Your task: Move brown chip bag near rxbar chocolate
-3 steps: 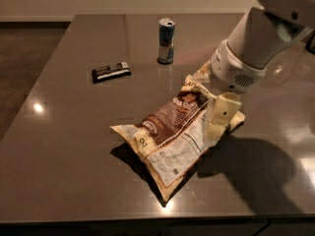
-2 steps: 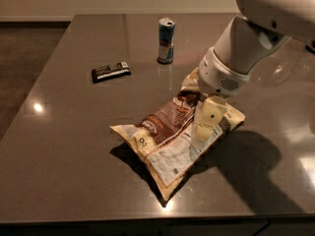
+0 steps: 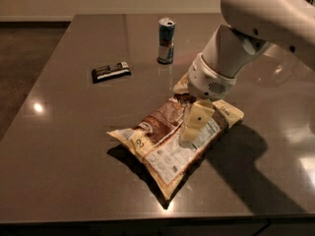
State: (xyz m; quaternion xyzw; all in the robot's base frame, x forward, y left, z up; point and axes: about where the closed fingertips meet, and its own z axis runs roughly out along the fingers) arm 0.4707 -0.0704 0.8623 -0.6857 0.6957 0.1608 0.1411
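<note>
The brown chip bag (image 3: pixel 162 136) lies flat near the table's front centre, crinkled, with cream edges, a brown panel and a white nutrition label facing up. My gripper (image 3: pixel 191 134) comes down from the white arm at the upper right and is over the bag's middle right part, at or just above its surface. The rxbar chocolate (image 3: pixel 111 72) is a small black bar lying flat at the table's left, well apart from the bag, up and to its left.
An upright blue-and-silver drink can (image 3: pixel 166 40) stands at the back centre, right of the bar. The dark grey table (image 3: pixel 64 132) has its front edge just below the bag. My arm (image 3: pixel 256 18) fills the upper right.
My arm and gripper have moved left and down, from the bag's right end to over its middle. The bag has shifted slightly; the bar and the can have not moved.
</note>
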